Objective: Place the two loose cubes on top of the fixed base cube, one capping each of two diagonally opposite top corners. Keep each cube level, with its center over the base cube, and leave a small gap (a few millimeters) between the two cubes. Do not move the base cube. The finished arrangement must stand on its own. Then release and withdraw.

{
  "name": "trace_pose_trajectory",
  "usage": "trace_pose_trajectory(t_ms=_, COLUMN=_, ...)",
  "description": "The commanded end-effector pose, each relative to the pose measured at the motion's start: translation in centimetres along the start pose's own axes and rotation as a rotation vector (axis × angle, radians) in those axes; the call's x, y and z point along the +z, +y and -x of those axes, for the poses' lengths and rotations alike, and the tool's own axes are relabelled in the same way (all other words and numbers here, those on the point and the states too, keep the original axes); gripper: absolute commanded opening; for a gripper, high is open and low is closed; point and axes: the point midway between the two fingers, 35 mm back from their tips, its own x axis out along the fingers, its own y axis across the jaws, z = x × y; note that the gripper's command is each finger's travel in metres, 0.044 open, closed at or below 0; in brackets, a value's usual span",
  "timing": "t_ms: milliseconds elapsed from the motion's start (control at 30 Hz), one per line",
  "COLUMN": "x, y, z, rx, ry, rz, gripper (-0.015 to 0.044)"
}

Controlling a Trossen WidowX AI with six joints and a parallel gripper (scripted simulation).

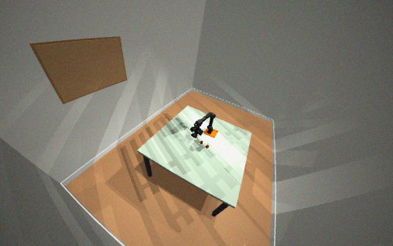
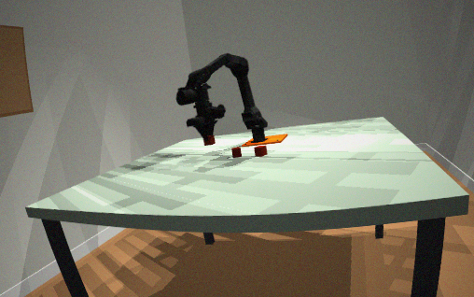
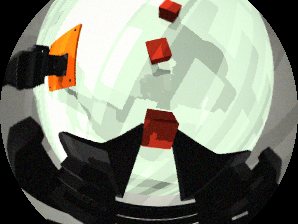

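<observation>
A red cube (image 2: 209, 140) (image 3: 160, 129) is held between the fingertips of my gripper (image 2: 208, 137) (image 3: 157, 128), which is shut on it and hangs above the table. A second red cube (image 1: 201, 142) (image 2: 236, 152) (image 3: 159, 50) sits on the table, nearest the held one. A third red cube (image 1: 207, 146) (image 2: 260, 150) (image 3: 170, 10) sits on the table beyond it, apart from the second. The three look alike, and I cannot tell from these frames which of the two on the table is the fixed base. Nothing rests on either.
The pale green table (image 1: 217, 182) (image 2: 280, 205) carries striped light and shadow. An orange plate (image 1: 214, 135) (image 2: 280, 138) (image 3: 72, 50) lies under the arm's foot, close to the two cubes on the table. A brown board (image 1: 81, 70) (image 2: 14, 70) hangs on the wall, away from the table.
</observation>
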Motion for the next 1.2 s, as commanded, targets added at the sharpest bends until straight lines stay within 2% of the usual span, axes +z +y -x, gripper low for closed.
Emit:
trace_pose_trajectory(t_ms=0, x=0.0, y=-0.1, z=1.6, rx=-0.012, ry=0.000, rz=0.004, gripper=0.0105)
trace_pose_trajectory(t_ms=333, x=0.2, y=0.4, z=4.7, rx=-0.011, ry=0.000, rz=0.004, gripper=0.0105)
trace_pose_trajectory(t_ms=500, x=0.3, y=0.4, z=4.9, rx=-0.011, ry=-0.001, rz=-0.015, gripper=0.0105)
trace_pose_trajectory(t_ms=1167, x=4.0, y=-0.9, z=4.0, rx=-0.011, ry=-0.008, rz=-0.575, gripper=0.0105)
